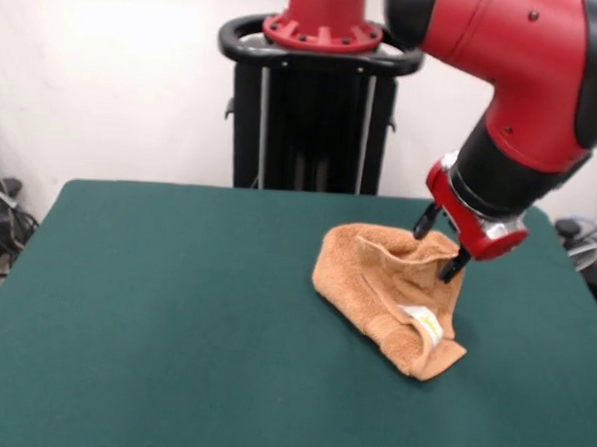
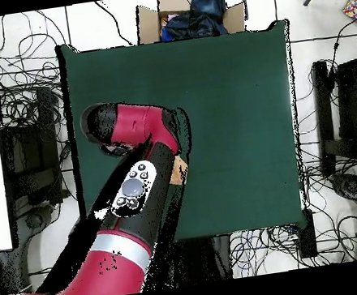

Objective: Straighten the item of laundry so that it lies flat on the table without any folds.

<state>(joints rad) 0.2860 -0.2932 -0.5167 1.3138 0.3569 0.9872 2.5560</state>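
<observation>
The orange-tan towel (image 1: pixel 390 293) lies crumpled and folded on itself on the right half of the dark green table (image 1: pixel 173 317). Its white label (image 1: pixel 421 320) shows near its front corner. My gripper (image 1: pixel 440 244) is at the towel's upper right edge, with its two black fingers (image 1: pixel 455 264) apart on either side of a raised fold, and it looks open. In the overhead view the red arm (image 2: pixel 135 135) hides nearly all of the towel; only a small tan corner (image 2: pixel 181 168) shows beside it.
The black pedestal (image 1: pixel 315 104) stands at the table's far side. In the overhead view a cardboard box of clothes (image 2: pixel 192 17) sits beyond one table edge, and cables (image 2: pixel 30 117) lie on the floor around the table (image 2: pixel 231 89).
</observation>
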